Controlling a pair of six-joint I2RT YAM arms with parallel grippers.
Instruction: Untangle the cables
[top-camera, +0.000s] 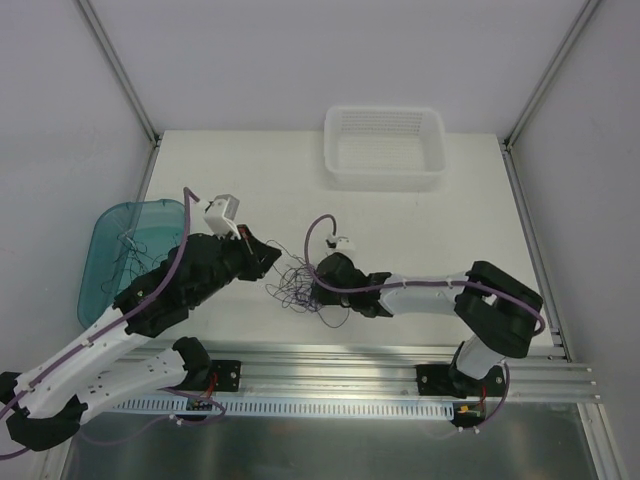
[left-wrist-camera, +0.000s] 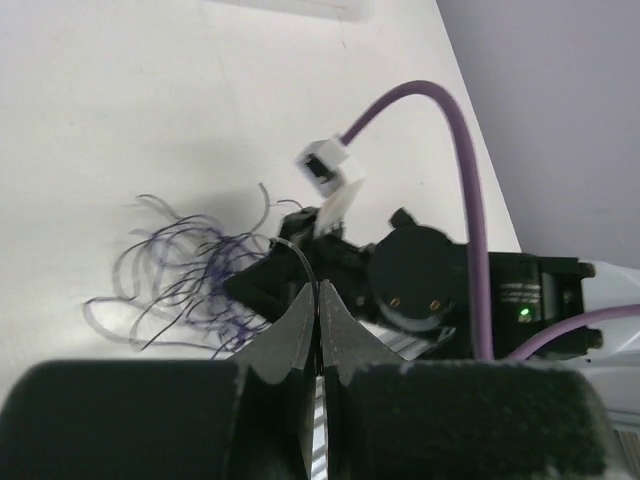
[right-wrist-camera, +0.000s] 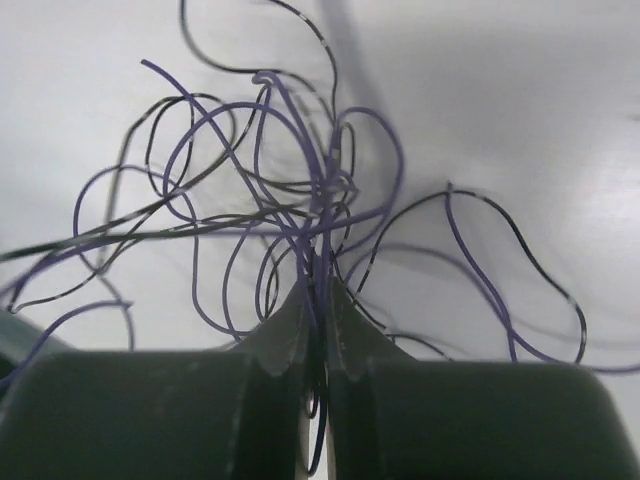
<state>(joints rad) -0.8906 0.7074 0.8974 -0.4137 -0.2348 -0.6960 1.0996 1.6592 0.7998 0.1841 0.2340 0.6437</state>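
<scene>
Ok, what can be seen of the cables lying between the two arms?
The cables are hair-thin, flexible-looking strands, dark purple and black, curled into loose overlapping loops that form one small tangle on the white table between the arms. Free ends splay outward all round. The right pincer is shut on several strands at the tangle's core. The left pincer is shut too, with one dark strand running into its tips. The rest of the tangle rests on the table.
</scene>
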